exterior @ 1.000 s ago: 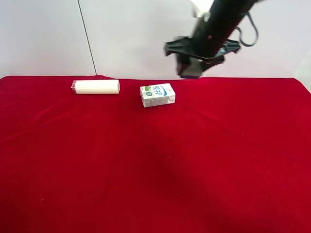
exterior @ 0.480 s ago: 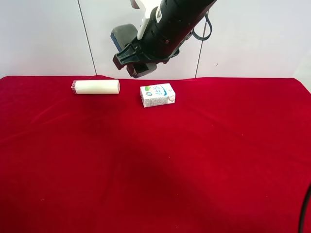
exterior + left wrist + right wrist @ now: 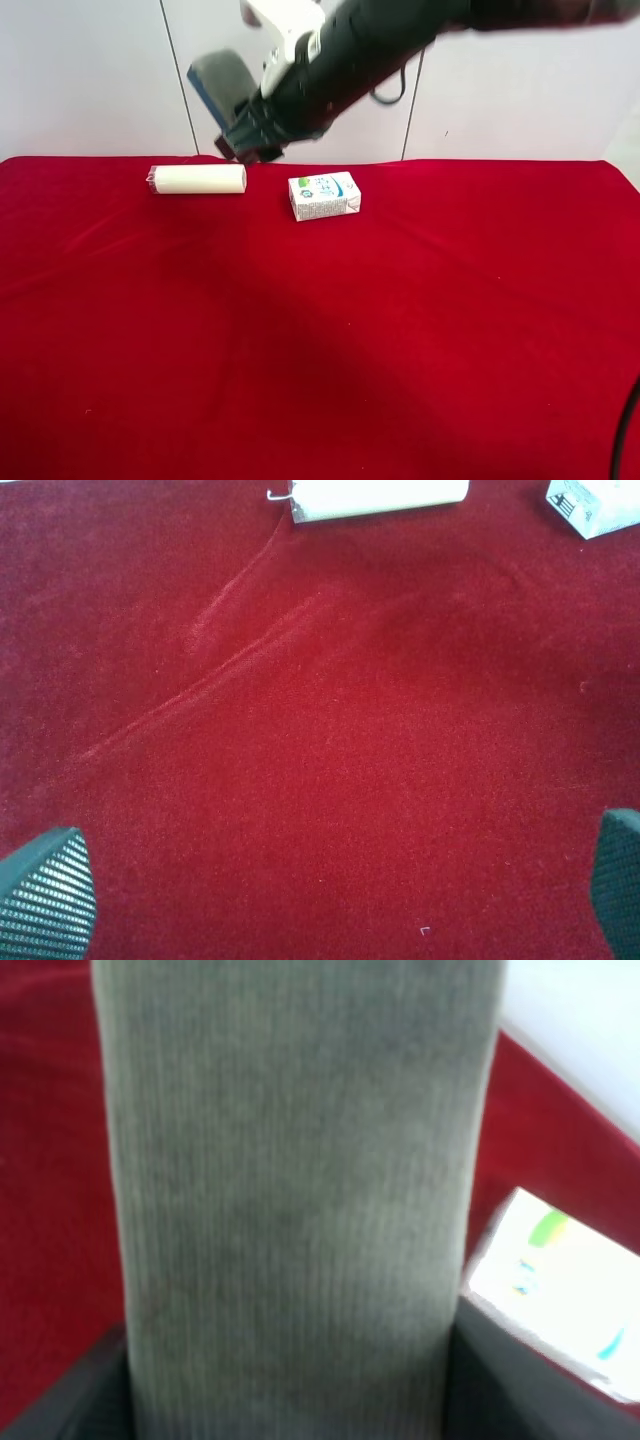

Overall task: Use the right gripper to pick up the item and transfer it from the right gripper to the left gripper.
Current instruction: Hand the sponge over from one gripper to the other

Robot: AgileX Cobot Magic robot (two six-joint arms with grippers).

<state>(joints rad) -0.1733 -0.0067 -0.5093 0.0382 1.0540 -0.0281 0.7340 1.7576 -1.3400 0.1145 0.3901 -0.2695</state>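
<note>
We see the right gripper (image 3: 245,130) clamped on the item (image 3: 212,80). The grey pad with its blue base stands out past the fingers, tilted up and to the left, in the air over the far edge of the red cloth (image 3: 400,330). In the right wrist view the grey felt face (image 3: 300,1190) fills the gap between the two dark fingers (image 3: 60,1405).

Below the item lie one cream-white roll (image 3: 198,179) at far left and one small white printed carton (image 3: 323,195) just right of it, well apart from each other. The item hangs above the right part of the roll.

The left gripper (image 3: 330,900) hovers over bare cloth with its jaws spread wide and nothing between them.

We count one item, one roll, one carton and two grippers.
</note>
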